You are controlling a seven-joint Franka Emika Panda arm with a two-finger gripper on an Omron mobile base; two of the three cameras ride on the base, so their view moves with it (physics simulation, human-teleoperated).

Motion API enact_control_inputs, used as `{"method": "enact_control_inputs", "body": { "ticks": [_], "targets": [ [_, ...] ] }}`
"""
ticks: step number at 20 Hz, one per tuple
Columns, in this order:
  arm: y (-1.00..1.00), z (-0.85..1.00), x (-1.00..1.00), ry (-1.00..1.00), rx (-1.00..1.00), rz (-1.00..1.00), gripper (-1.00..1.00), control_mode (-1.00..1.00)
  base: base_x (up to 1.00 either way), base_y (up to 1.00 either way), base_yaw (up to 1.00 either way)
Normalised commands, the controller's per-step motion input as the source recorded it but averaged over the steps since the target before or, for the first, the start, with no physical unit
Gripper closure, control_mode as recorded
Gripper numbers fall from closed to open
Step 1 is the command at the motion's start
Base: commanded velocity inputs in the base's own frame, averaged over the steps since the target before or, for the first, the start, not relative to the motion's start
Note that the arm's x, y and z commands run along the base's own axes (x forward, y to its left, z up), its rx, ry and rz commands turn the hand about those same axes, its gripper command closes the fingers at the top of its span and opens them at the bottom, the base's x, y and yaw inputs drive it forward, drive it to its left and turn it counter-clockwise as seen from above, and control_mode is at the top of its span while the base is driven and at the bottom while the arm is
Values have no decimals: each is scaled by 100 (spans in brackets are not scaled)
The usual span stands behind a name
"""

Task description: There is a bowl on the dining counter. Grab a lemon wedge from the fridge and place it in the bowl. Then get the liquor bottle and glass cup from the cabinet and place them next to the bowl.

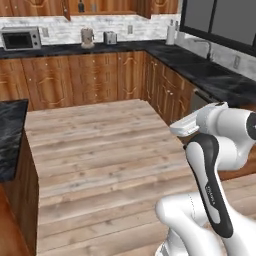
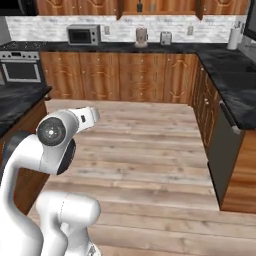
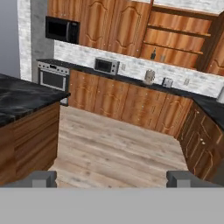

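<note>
My gripper [image 3: 112, 178] is open, its two dark fingertips [image 3: 41, 178] wide apart with nothing between them, held above the wooden floor in mid-kitchen. Far ahead, an open wall cabinet [image 3: 179, 33] shows wooden shelves. A small dark liquor bottle [image 3: 153, 54] stands on its lower shelf, also seen as the bottle [image 1: 81, 7] and the bottle [image 2: 139, 6]. A faint small thing beside it [image 3: 162, 57] may be the glass cup; I cannot tell. The black-topped dining counter [image 3: 22, 96] lies to my left. The bowl and lemon wedge are out of view.
Wooden base cabinets with a black counter [image 3: 131, 81] run along the far wall and down the right side [image 2: 225, 75]. On it stand a microwave [image 3: 106, 65], a kettle [image 3: 149, 76] and a toaster [image 3: 166, 82]. An oven [image 3: 52, 78] is at far left.
</note>
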Motion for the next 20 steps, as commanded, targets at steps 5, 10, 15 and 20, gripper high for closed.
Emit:
{"method": "enact_control_inputs", "body": {
  "ticks": [5, 10, 15, 20],
  "targets": [
    [0, 0, 0, 0, 0, 0, -100, 100, 100, -31, 8],
    [0, 0, 0, 0, 0, 0, -100, 100, 100, -35, 11],
    [0, 0, 0, 0, 0, 0, -100, 100, 100, -33, 8],
    [0, 0, 0, 0, 0, 0, -100, 100, 100, -29, 1]
  ]
}}
